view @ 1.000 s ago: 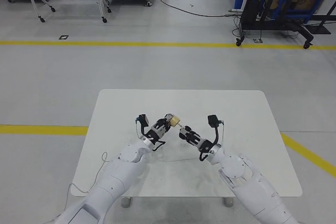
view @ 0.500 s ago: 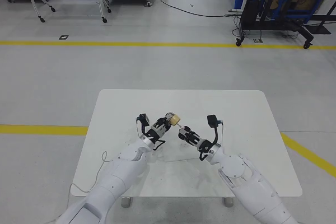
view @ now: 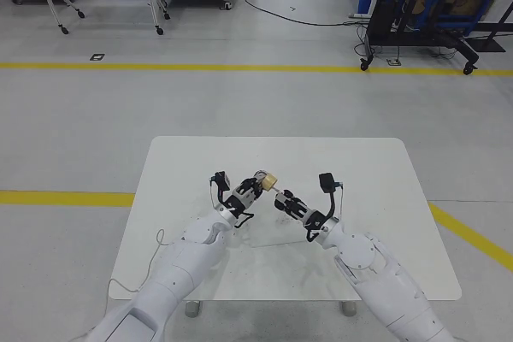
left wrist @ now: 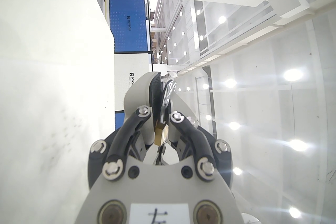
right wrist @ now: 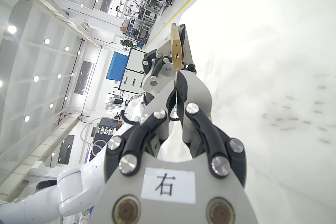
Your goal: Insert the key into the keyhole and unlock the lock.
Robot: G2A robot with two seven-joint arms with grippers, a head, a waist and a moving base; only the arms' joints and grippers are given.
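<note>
Looks roughly halfway. Got the lock (right wrist: 175, 46) clamped in the left gripper (view: 256, 185) and the key (right wrist: 176, 74) pinched tight in the right gripper (right wrist: 180, 81), both held up over the middle of the surface (view: 368, 171). Key tip sits right at the face with the keyhole (right wrist: 177, 55); can't tell if it's in. Left to do: push in, turn, pop the shackle (left wrist: 167, 93). Keyhole end faces the right gripper. Key's long axis runs gripper to gripper, blade aimed at the lock.
</note>
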